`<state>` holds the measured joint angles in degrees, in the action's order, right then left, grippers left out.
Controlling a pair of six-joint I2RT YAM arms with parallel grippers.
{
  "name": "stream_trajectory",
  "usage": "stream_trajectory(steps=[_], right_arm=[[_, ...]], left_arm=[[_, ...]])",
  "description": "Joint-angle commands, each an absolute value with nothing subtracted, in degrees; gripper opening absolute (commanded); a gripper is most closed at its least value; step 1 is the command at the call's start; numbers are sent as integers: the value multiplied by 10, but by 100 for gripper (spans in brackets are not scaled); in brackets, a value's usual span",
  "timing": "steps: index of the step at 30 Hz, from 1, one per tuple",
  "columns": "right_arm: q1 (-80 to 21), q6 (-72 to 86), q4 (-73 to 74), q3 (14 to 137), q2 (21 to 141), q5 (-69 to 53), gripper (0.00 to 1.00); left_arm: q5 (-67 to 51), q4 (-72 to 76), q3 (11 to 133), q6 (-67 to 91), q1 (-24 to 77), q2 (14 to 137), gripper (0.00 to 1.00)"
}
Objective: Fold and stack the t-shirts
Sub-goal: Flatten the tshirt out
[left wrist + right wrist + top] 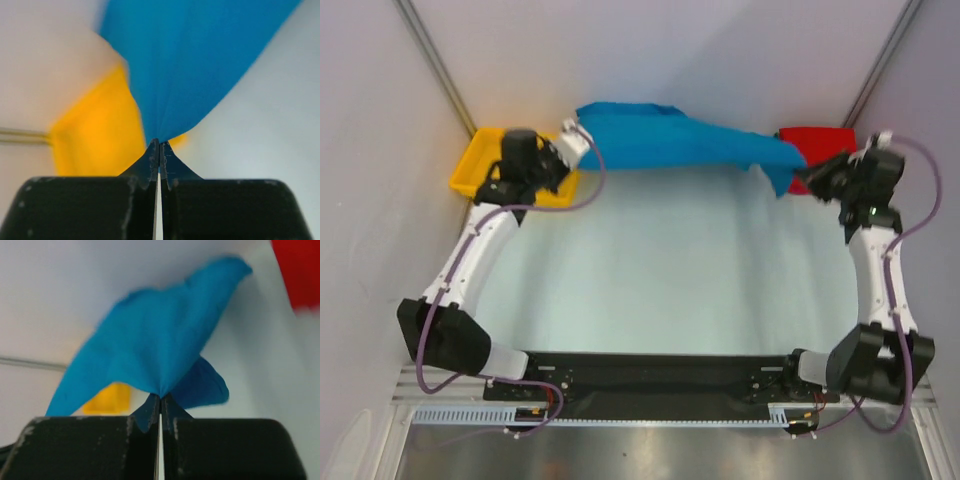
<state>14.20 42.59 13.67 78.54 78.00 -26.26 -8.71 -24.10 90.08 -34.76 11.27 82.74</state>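
A bright blue t-shirt (670, 138) hangs stretched between my two grippers over the far side of the table. My left gripper (572, 143) is shut on its left end beside the yellow tray. In the left wrist view the blue cloth (190, 65) fans out from the shut tips of that gripper (159, 145). My right gripper (812, 176) is shut on the right end, where a corner droops. The right wrist view shows the blue t-shirt (155, 345) bunched into the pinched tips of the right gripper (160, 399). A red t-shirt (817, 140) lies at the far right, behind the blue one.
The yellow plastic tray (472, 170) stands at the far left under my left wrist, and shows as the yellow tray (95, 135) in the left wrist view. Grey walls close in the back and both sides. The pale table top (670, 270) spreads between the arms.
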Motion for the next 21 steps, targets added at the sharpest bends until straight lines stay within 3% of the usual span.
stream_trajectory(steps=[1, 3, 9, 17, 21], right_arm=[[134, 353, 233, 600, 653, -226, 0], [132, 354, 266, 493, 571, -225, 0], [130, 388, 416, 346, 423, -222, 0], [132, 410, 547, 342, 345, -184, 0], [130, 406, 501, 314, 357, -195, 0]], left_arm=[[-154, -309, 712, -423, 124, 767, 0], [-160, -338, 617, -438, 127, 720, 1], [-128, -403, 424, -475, 174, 636, 0], [-112, -572, 389, -486, 189, 570, 0], [-86, -527, 375, -468, 188, 562, 0]])
